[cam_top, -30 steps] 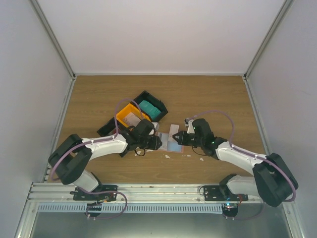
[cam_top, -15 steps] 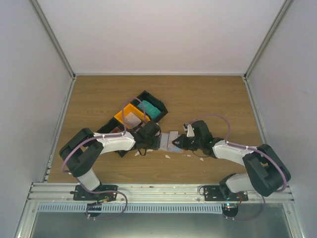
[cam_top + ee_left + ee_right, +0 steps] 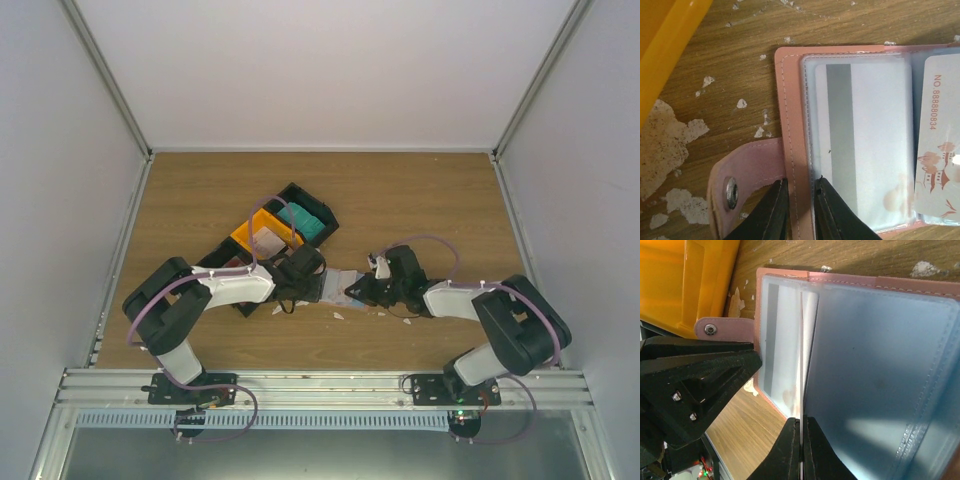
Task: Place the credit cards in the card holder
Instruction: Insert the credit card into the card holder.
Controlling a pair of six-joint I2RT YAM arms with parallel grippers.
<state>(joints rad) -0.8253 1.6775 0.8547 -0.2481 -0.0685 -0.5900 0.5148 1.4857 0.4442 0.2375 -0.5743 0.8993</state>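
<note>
The pink card holder (image 3: 338,284) lies open on the table between both grippers. In the left wrist view its cover (image 3: 790,125) has a clear sleeve with a grey-striped credit card (image 3: 860,140) inside. My left gripper (image 3: 800,192) straddles the cover's left edge beside the snap tab (image 3: 732,192). My right gripper (image 3: 801,427) is shut on a thin white credit card (image 3: 809,320), seen edge-on, standing at the fold between the sleeves (image 3: 880,380). The same card with red marks (image 3: 940,125) shows at the right of the left wrist view.
A black-and-orange compartment tray (image 3: 268,236) with a teal item (image 3: 300,218) sits just behind the left gripper (image 3: 310,284). Its orange wall (image 3: 665,50) is close on the left. White flecks (image 3: 670,135) dot the wood. The right gripper (image 3: 360,290) is close to the holder.
Both arms have folded in closer to the holder. My left jaws have narrowed over the cover's edge. The right gripper still holds its card.
</note>
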